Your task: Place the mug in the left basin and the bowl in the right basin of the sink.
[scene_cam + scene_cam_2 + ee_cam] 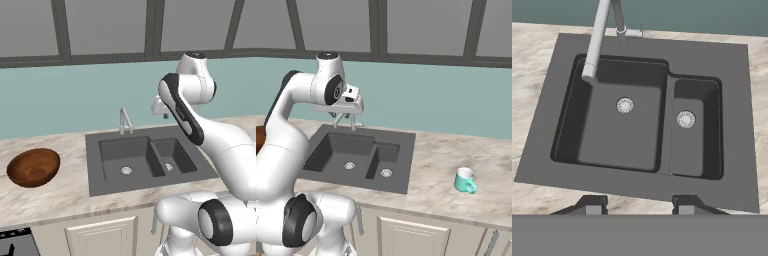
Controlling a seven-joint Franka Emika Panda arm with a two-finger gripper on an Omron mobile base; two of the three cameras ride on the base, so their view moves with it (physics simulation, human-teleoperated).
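The reddish-brown bowl [33, 167] sits on the counter far left of the dark grey sink [94, 150]. To the right of the sink [406, 150], the teal mug [465, 180] stands upright on the counter. My gripper [344, 121] hangs high above the sink, in front of the faucet [356, 124], open with nothing between its fingers. The hand view looks down from my gripper [639, 205] into the wide left basin [619, 130] and the narrow right basin [694, 140]; each holds nothing but a silver drain.
The slim silver faucet [596, 45] arches over the back of the left basin. Marble counter [60, 190] runs on both sides of the sink, with a teal backsplash and windows behind. Cabinet doors [416, 235] lie below the counter edge.
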